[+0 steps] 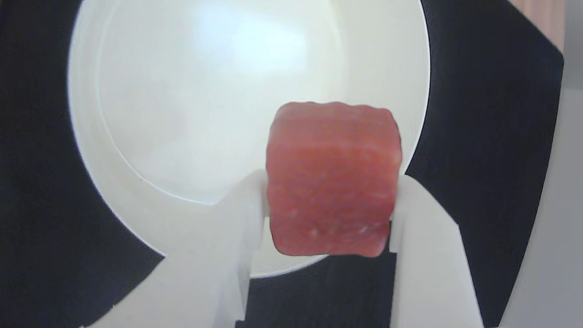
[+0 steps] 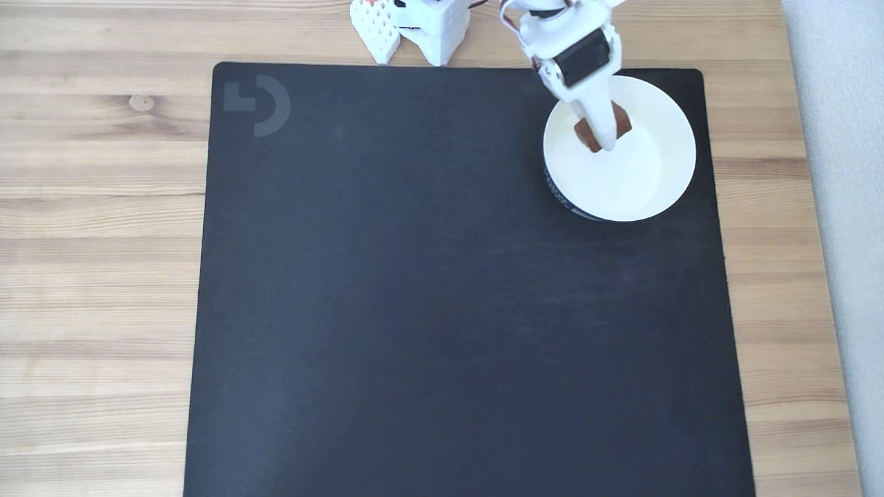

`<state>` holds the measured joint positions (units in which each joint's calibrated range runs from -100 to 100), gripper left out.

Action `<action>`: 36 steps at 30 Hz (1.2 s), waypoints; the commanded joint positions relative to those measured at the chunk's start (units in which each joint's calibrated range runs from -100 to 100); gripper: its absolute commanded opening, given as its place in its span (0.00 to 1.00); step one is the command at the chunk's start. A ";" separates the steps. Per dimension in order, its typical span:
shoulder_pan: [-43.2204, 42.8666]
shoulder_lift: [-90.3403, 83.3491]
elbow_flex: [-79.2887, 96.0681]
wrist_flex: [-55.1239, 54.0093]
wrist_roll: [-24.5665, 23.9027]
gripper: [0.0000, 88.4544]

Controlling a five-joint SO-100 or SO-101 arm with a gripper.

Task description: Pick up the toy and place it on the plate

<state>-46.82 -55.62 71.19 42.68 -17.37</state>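
Note:
The toy [image 1: 332, 182] is a reddish-brown block with rounded corners, pinched between my two white fingers [image 1: 237, 214] in the wrist view. My gripper [image 1: 328, 200] is shut on it and holds it above the near rim of the plate [image 1: 182, 114], a round white bowl-like dish. In the fixed view the toy [image 2: 585, 131] hangs in my gripper [image 2: 603, 135] over the upper left part of the plate [image 2: 635, 179], which stands at the mat's far right corner. A dark printed band shows on the plate's outer side.
A large black mat [image 2: 449, 290] covers the wooden table [image 2: 97, 207]. The arm's white base [image 2: 428, 27] stands at the far edge. A pale grey strip [image 2: 842, 207] runs along the right side of the table.

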 commanded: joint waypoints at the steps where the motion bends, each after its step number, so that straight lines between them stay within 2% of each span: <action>1: -0.07 -0.94 -0.30 -0.59 -0.27 0.18; 3: -0.07 -1.20 -0.21 -0.59 -0.11 0.23; 13: -0.07 -1.53 -0.21 -1.10 -0.16 0.23; 16: 0.10 -1.70 -0.48 -1.10 -0.16 0.21; 18: 0.52 -1.78 -1.29 -1.19 -0.16 0.17; 19: 2.27 -1.78 -2.73 -1.19 -0.16 0.10; 22: 5.87 -1.78 -4.62 -1.19 -0.06 0.02; 27: 18.25 -2.28 -4.71 -1.19 0.31 0.03; 28: 22.60 -4.11 -3.99 -0.59 0.36 0.03; 32: 31.22 -11.28 0.51 -1.19 0.41 0.03; 36: 39.50 -24.70 7.27 -1.27 6.78 0.03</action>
<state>-14.11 -69.11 74.68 42.34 -15.32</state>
